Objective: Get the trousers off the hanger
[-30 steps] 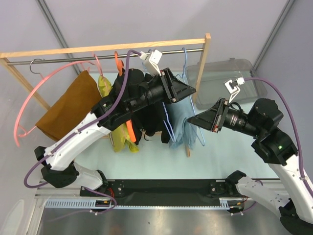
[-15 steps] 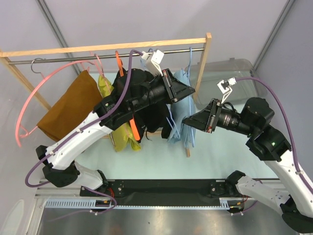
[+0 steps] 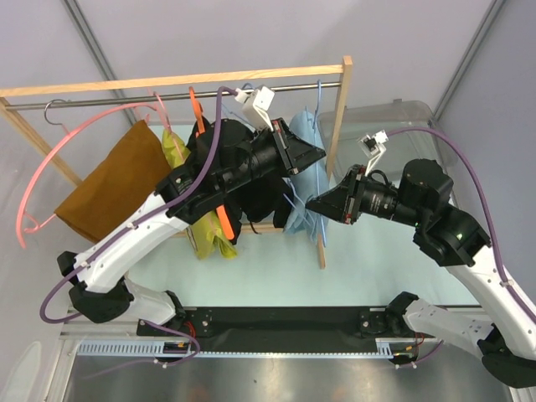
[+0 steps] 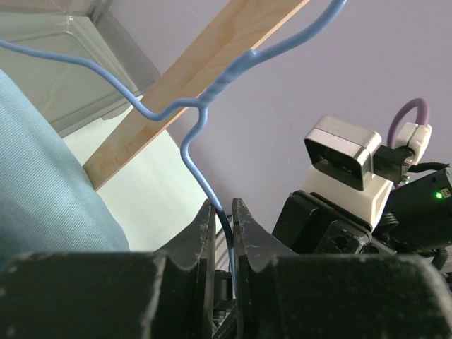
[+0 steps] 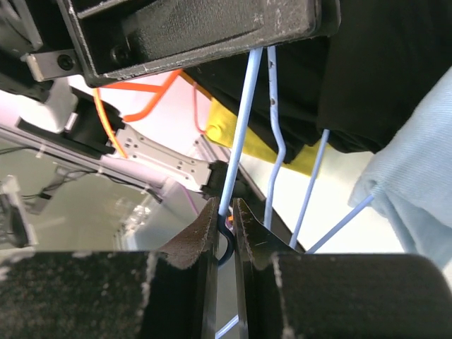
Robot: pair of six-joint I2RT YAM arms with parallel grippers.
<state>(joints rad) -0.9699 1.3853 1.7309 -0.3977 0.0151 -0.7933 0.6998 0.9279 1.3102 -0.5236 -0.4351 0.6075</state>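
Light blue trousers [image 3: 300,194] hang folded over a blue wire hanger [image 3: 319,94], which is hooked on the rail near the rack's right post. My left gripper [image 3: 318,154] is shut on the hanger's upper wire just below the twisted neck; in the left wrist view the blue hanger wire [image 4: 189,145] runs down between the closed fingers of the left gripper [image 4: 224,212], with the trousers [image 4: 42,183] at left. My right gripper [image 3: 311,203] is shut on a lower end of the hanger wire [image 5: 244,106]; the right gripper's fingertips [image 5: 226,212] pinch its curled tip beside the trousers [image 5: 417,162].
The wooden rack [image 3: 337,117] with its metal rail [image 3: 109,102] also carries a brown garment [image 3: 109,180] on a pink hanger, a yellow garment [image 3: 205,234], black clothing [image 3: 255,197] and an orange hanger [image 3: 197,109]. A clear plastic bin [image 3: 389,126] sits at back right.
The left gripper has closed onto the hanger wire. The right arm has pushed leftward with the hanger's lower end, and the hanger, trousers and rack have shifted slightly left.
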